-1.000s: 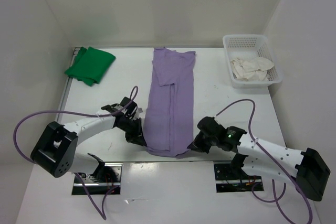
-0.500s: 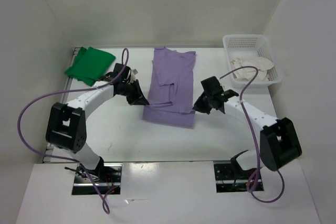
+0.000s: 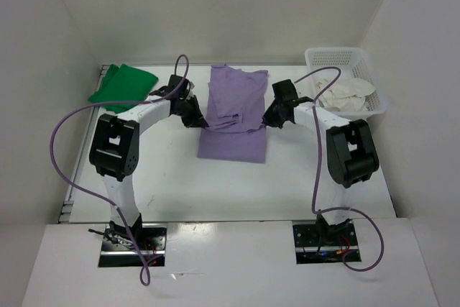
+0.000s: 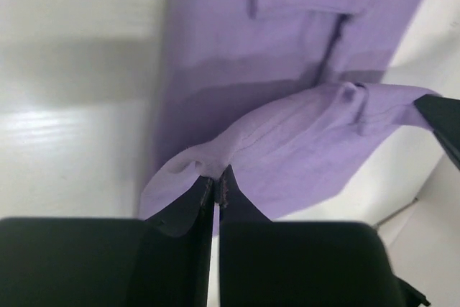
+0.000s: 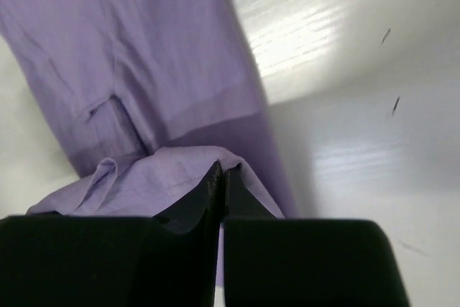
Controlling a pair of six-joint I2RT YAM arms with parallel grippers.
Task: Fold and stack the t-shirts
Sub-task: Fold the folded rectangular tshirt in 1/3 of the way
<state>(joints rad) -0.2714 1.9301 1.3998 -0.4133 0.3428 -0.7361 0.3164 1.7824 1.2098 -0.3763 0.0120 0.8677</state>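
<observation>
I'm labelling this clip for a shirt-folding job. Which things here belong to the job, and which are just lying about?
Belong to the job: lavender t-shirt, pinched by the left gripper and the right gripper; green t-shirt; cream t-shirt.
Just lying about: white basket, holding the cream one; table.

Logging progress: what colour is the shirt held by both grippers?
The shirt is lavender-purple, clearest from the top external view.

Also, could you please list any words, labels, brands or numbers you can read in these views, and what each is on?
None can be read. The purple shirt, green shirt, white shirt and basket all look plain, with no print, label or number showing in any view.
</observation>
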